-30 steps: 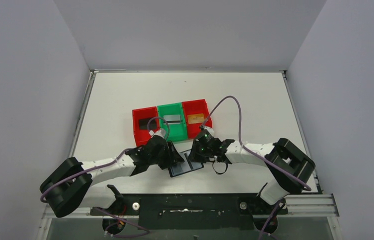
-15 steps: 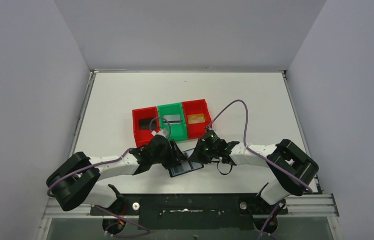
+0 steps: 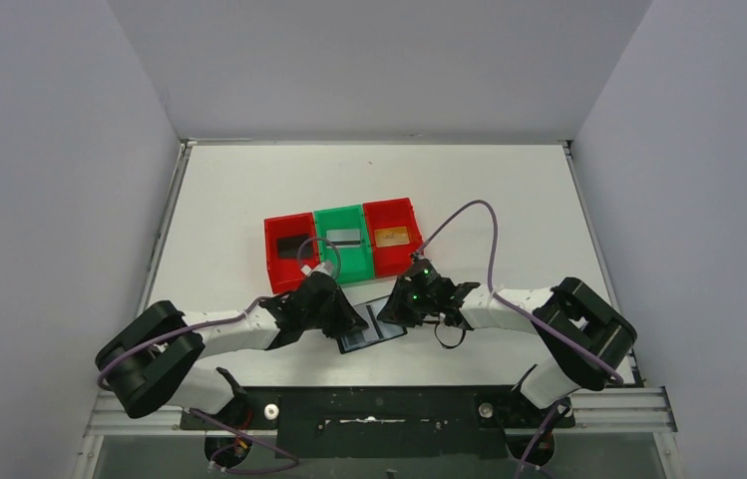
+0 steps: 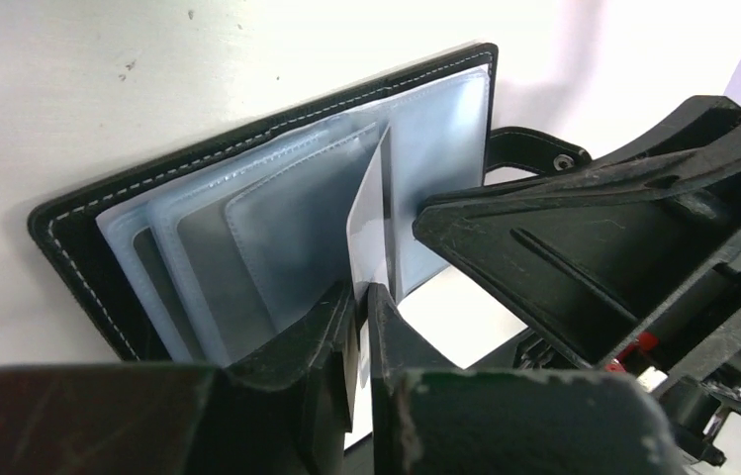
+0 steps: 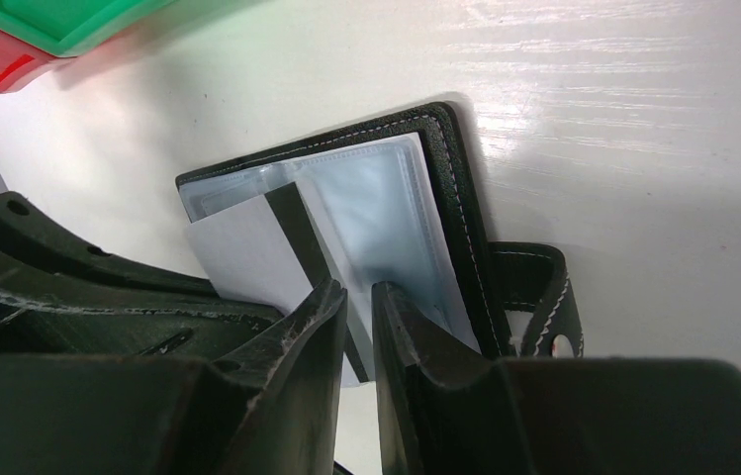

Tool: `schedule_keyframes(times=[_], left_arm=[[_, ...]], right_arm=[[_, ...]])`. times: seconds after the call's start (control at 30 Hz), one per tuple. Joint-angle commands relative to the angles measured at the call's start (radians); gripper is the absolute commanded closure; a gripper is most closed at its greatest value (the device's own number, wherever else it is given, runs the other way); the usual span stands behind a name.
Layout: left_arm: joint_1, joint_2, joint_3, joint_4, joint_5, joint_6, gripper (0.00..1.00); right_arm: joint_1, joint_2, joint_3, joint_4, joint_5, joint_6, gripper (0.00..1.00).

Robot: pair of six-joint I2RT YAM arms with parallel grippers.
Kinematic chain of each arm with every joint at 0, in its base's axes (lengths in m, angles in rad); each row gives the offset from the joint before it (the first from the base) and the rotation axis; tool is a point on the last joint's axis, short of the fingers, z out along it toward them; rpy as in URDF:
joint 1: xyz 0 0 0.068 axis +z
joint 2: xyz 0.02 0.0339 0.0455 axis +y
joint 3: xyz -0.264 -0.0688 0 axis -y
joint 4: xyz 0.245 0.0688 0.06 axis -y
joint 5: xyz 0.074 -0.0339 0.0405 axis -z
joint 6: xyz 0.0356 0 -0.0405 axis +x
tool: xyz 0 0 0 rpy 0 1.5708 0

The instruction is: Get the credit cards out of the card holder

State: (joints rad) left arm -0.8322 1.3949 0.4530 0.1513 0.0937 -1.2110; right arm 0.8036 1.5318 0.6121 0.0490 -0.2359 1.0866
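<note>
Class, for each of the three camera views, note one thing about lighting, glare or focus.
Top external: even, soft light; the card holder is small but sharp. Left wrist: the left end effector blurs up close, and the holder's plastic shines. Right wrist: streaky glare on the table, and the right end effector is soft.

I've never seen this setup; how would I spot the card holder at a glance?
Find the row of red and green plastic bins mid-table. In front of it, between the left gripper and right gripper, lies the flat black stitched folding card holder. Unlike the bins, it shows clear blue-grey pockets.
</note>
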Motion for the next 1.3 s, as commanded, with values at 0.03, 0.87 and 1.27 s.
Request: schedule_keyframes(times=[0.03,0.87,1.27], left_arm=[[-0.004,-0.071,0.019,-0.150,-0.074,0.046,0.97],[0.127,-0.646,0.066,-0.311,-0.094,0.261,1.00],[0.177,-0.664,0.058,0.002,0.207,0.321,1.00]], right_arm=[[-0.008,0.025,-0.012,-0.076,0.033,-0.008,0.80],[-0.047,-0.321,-0.014,0.260,0.006,-0.208,0.43],[-0.131,-0.247,0.104,0.398,-0.440,-0.222,0.33]])
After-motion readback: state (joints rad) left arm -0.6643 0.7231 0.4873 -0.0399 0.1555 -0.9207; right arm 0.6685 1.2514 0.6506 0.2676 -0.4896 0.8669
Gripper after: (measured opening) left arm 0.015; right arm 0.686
